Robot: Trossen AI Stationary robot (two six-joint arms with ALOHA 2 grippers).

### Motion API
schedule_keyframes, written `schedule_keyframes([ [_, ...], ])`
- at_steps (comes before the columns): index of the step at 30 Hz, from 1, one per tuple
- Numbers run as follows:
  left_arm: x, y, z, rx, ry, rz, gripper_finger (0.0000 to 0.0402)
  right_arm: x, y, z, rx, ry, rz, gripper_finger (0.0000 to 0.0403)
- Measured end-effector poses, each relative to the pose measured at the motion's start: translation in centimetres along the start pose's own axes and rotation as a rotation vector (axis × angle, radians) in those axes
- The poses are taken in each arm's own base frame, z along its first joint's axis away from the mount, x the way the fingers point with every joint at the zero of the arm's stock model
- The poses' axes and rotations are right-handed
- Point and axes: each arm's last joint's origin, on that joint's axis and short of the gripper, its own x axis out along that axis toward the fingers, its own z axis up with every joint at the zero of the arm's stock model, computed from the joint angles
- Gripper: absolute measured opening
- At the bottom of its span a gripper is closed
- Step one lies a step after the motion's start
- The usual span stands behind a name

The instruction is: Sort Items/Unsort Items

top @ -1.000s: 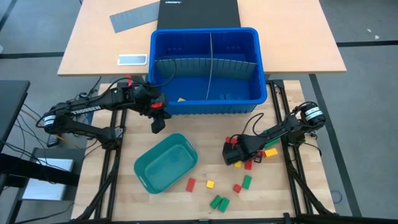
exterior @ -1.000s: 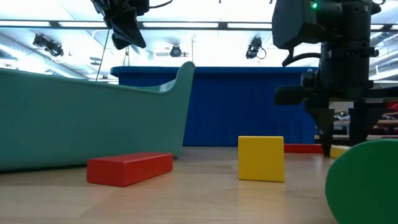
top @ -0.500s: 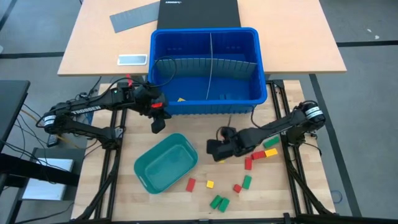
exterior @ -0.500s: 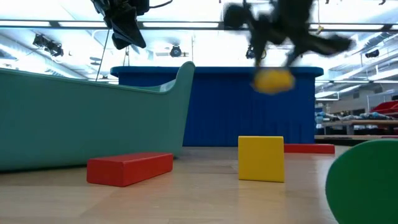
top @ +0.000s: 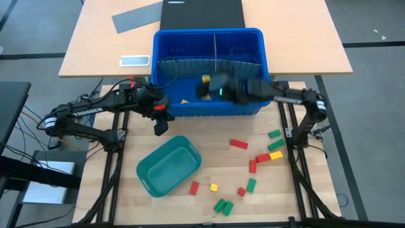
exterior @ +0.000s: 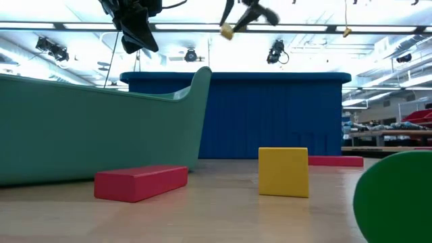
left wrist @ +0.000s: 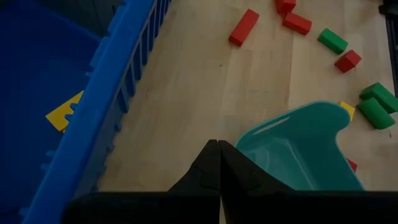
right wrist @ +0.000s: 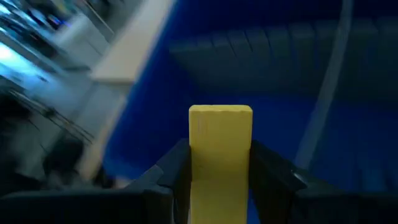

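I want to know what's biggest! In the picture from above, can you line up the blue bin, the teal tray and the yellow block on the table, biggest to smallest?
1. Blue bin, biggest.
2. Teal tray, clearly smaller.
3. Yellow block, tiny, smallest by far.

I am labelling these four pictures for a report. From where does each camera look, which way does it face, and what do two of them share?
High: above the table, straight down; both arms, blue bin, teal tray.
Low: at tabletop height, level across the table; left gripper at top, yellow block near.
Left wrist: on the left arm, down past its shut fingers at the tray.
Right wrist: on the right arm, into the bin; right gripper holds a yellow block.
Shared: high and left wrist both show the bin and tray.
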Motion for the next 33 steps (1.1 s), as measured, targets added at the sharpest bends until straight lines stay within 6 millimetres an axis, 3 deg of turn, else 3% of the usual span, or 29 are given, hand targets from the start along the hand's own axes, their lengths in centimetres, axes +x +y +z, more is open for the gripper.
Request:
schedule_keyframes([
  [5,0.0,0.0,0.0,-0.002,-0.001,0.0,0.0,3.3,-1.3,4.8,0.03,-0.065,0.122,0.013],
  [10,0.0,0.0,0.0,-0.003,-0.002,0.0,0.0,4.3,-2.2,6.8,0.087,0.033,0.28,0.019],
  [19,0.0,0.0,0.0,-0.004,-0.001,0.0,0.0,3.3,-0.9,5.6,0.139,0.227,0.464,0.0282],
  [25,0.0,0.0,0.0,-0.004,-0.001,0.0,0.0,2.3,0.0,4.7,0.212,0.297,0.502,0.028],
  [33,0.0,0.0,0.0,-0.007,-0.001,0.0,0.0,1.4,0.9,3.5,0.193,0.318,0.52,0.0246],
])
